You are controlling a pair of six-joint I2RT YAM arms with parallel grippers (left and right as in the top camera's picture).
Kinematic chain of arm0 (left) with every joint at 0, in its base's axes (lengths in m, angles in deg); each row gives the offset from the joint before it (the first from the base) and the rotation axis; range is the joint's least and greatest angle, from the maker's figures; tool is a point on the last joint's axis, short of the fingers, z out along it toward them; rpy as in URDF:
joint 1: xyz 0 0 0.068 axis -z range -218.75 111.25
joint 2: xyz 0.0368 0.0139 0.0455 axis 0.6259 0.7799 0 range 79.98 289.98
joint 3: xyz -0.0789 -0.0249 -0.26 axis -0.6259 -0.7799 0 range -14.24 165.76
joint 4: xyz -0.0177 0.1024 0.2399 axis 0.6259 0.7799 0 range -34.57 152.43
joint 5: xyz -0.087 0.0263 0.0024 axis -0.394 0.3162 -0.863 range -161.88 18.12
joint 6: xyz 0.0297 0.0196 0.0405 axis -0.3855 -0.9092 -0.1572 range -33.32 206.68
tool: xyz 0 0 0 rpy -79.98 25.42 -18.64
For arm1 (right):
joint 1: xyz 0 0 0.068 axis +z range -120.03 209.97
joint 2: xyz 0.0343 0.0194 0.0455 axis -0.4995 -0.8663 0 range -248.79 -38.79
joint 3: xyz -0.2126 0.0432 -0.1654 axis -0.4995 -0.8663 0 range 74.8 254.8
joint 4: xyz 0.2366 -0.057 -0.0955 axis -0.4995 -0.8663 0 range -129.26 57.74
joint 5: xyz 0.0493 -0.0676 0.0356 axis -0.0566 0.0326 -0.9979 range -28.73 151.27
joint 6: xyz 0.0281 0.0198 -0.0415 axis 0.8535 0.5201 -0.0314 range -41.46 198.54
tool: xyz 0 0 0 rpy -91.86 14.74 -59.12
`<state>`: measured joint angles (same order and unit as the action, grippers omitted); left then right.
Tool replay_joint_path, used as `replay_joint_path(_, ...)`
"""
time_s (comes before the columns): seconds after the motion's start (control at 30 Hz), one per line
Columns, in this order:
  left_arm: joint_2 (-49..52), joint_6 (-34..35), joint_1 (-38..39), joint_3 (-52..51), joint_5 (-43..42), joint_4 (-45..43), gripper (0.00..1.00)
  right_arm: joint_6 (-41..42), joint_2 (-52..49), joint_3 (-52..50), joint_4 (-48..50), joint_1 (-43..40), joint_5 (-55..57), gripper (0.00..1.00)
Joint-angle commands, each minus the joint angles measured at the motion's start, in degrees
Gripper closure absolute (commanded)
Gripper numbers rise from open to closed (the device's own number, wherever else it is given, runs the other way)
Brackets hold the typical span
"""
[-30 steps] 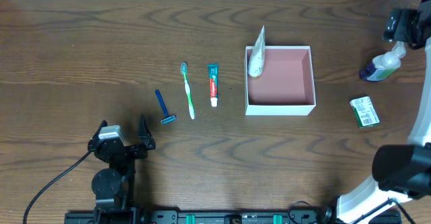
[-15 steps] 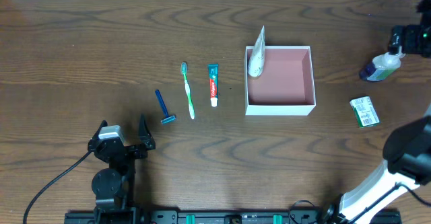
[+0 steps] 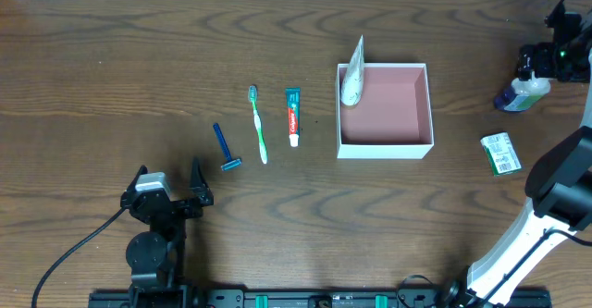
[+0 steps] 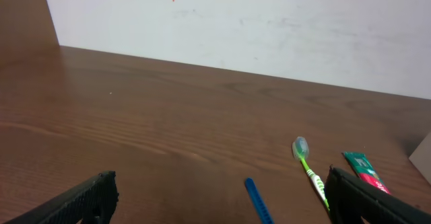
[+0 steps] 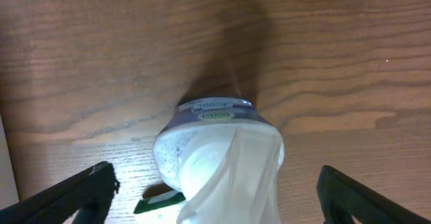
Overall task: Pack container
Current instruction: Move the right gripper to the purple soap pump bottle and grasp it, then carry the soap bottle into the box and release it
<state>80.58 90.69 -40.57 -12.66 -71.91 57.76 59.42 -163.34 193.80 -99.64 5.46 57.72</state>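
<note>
Now my right jaws have slid over the bottle (image 5: 219,150), spread wide like my left jaws. It looks light, maybe slippery; pinch its fat middle.

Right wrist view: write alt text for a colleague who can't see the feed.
A small bottle with a white cap and bluish body fills the lower centre, seen close from above on the brown wooden table. The right gripper is open, its dark fingertips at the bottom corners on either side of the bottle, not touching it.
</note>
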Motion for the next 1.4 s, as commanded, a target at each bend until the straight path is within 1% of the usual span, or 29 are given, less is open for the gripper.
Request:
replay_joint_path(0.0,-0.26,-0.81,-0.26,-1.36,0.66,1.81,0.02,0.55,0.02,-0.04,0.85,0.2,-1.44,0.1)
replay_joint_path(0.1,-0.26,-0.81,-0.26,-1.36,0.66,1.81,0.02,1.51,0.02,-0.04,0.96,0.35,-1.44,0.12)
replay_joint_path(0.17,-0.26,-0.81,-0.26,-1.36,0.66,1.81,0.02,1.51,0.02,-0.04,1.03,0.42,-1.42,0.16)
replay_joint_path(0.33,-0.26,-0.81,-0.26,-1.36,0.66,1.81,0.02,1.51,0.02,-0.04,0.81,0.46,-1.42,0.26)
replay_joint_path(0.43,-0.26,-0.81,-0.26,-1.36,0.66,1.81,0.02,1.53,0.02,-0.04,0.76,0.46,-1.42,0.36)
replay_joint_path(0.53,-0.26,-0.81,-0.26,-1.36,0.66,1.81,0.02,1.53,0.02,-0.04,0.76,0.48,-1.42,0.36)
replay_joint_path(0.6,-0.26,-0.81,-0.26,-1.36,0.66,1.81,0.02,1.81,0.02,-0.04,0.76,0.46,-1.42,0.41)
replay_joint_path(0.67,-0.26,-0.81,-0.26,-1.36,0.66,1.81,0.02,1.95,0.02,-0.04,0.74,0.42,-1.4,0.49)
replay_joint_path(0.83,-0.26,-0.81,-0.26,-1.36,0.66,1.81,0.02,2.32,0.02,-0.04,0.79,0.46,-1.4,0.53)
replay_joint_path(0.93,-0.26,-0.81,-0.26,-1.36,0.66,1.81,0.02,2.82,0.02,-0.04,0.79,0.46,-1.4,0.58)
replay_joint_path(1.0,-0.26,-0.81,-0.26,-1.36,0.66,1.81,0.02,2.99,0.02,-0.04,0.74,0.46,-1.4,0.65)
replay_joint_path(1.13,-0.26,-0.81,-0.26,-1.36,0.66,1.81,0.02,4.13,0.04,-0.04,0.74,0.46,-1.38,0.66)
replay_joint_path(1.3,-0.26,-0.81,-0.26,-1.36,0.66,1.81,0.02,4.33,0.07,-0.02,0.79,0.48,-1.42,0.73)
replay_joint_path(1.37,-0.26,-0.81,-0.26,-1.36,0.66,1.81,0.02,4.31,0.17,0.24,0.98,0.55,-1.4,0.73)
